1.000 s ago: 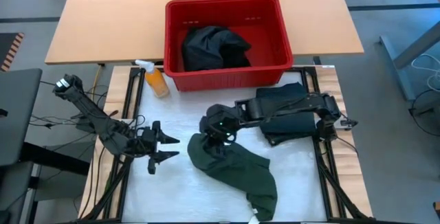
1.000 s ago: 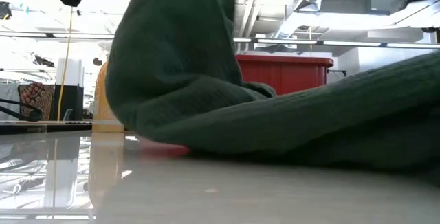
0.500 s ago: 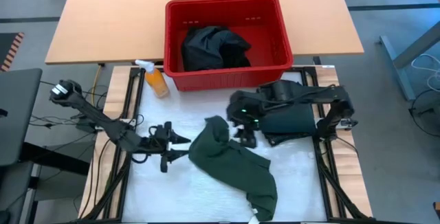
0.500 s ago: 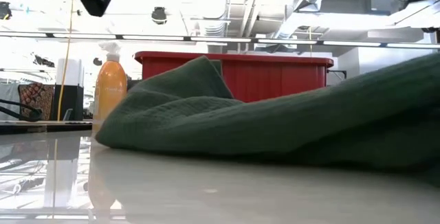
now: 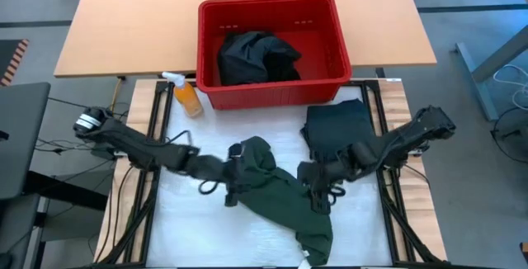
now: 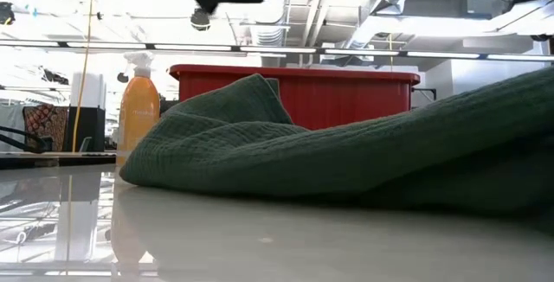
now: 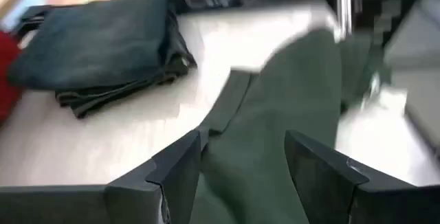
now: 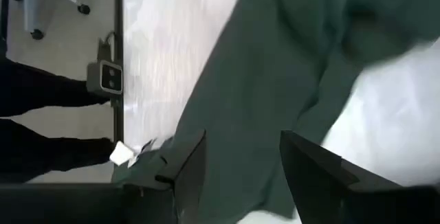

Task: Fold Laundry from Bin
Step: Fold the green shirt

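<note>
Where the white table (image 5: 206,228) comes nearest, a dark green garment (image 5: 285,207) lies crumpled and unfolded, running diagonally from a raised hump near the middle down to the near edge, where a small pale label (image 5: 306,261) shows at its tip. Its cloth is a soft ribbed knit, dull and matte; from table height it reads as a long low mound with one peaked fold (image 6: 251,87).

Both arms reach over this garment. The left pincer (image 5: 235,172) sits at the hump end, its fingers spread wide with green cloth showing between them, not closed on anything. The right pincer (image 5: 318,188) is at the garment's opposite edge, just above the cloth — its fingers also stand apart, with green cloth beneath the gap and nothing gripped.

Just beyond the right pincer, a charcoal garment (image 5: 337,129) lies folded into a neat flat rectangle on the table, layered edges visible along one side in the left wrist view.

Farther back stands the red bin (image 5: 272,87), rectangular with ribbed slotted walls and a thick rim. Inside it a heap of black laundry (image 5: 256,57) sits bunched and unfolded. Beside the bin's left corner — near but apart — stands a small orange spray bottle (image 5: 186,96) with a white trigger top.
</note>
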You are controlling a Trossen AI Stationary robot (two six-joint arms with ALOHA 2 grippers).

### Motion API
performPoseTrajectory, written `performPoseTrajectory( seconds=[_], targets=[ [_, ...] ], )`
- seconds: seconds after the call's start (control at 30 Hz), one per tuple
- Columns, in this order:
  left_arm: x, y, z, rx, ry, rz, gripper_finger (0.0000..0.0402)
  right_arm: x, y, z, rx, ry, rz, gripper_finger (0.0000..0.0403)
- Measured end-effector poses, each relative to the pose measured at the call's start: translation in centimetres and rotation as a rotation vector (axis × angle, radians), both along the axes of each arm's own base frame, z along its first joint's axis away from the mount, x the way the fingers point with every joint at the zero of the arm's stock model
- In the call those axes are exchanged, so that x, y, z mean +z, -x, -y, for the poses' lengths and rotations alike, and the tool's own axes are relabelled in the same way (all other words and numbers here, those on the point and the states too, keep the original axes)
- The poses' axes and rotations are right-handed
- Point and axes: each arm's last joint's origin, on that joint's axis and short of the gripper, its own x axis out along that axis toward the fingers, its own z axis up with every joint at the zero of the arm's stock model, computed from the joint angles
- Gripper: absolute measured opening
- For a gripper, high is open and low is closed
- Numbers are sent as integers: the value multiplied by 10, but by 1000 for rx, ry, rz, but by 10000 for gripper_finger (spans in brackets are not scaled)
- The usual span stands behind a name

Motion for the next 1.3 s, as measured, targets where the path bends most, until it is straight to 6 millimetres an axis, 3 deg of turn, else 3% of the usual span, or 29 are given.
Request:
performPoseTrajectory(
  seconds=[0.17, 0.4, 0.57, 0.73, 0.87, 1.0, 1.13, 1.3],
  targets=[
    [5, -30, -15, -129, -142, -276, 201, -17, 16, -14, -54, -97, 29, 211],
    [-24, -66, -32, -194, -258, -474, 201, -20, 28, -34, -124, -57, 80, 211],
    [-49, -71, -40, -168, -248, -608, 201, -34, 35, -43, -208, -118, 31, 210],
    [-58, -67, -43, -153, -147, -701, 198, -64, 49, -36, -476, -179, -34, 201],
    [-62, -59, -43, -128, -67, -791, 161, -100, 58, -31, -727, -291, -95, 195],
    [-65, -54, -43, -87, -25, -846, 91, -131, 64, -31, -840, -392, -93, 196],
    [-66, -49, -43, -59, 12, -906, 15, -141, 74, -39, -918, -463, -27, 206],
    [-66, -47, -40, -61, 24, -931, 6, -147, 85, -53, -957, -488, -34, 221]
  ],
)
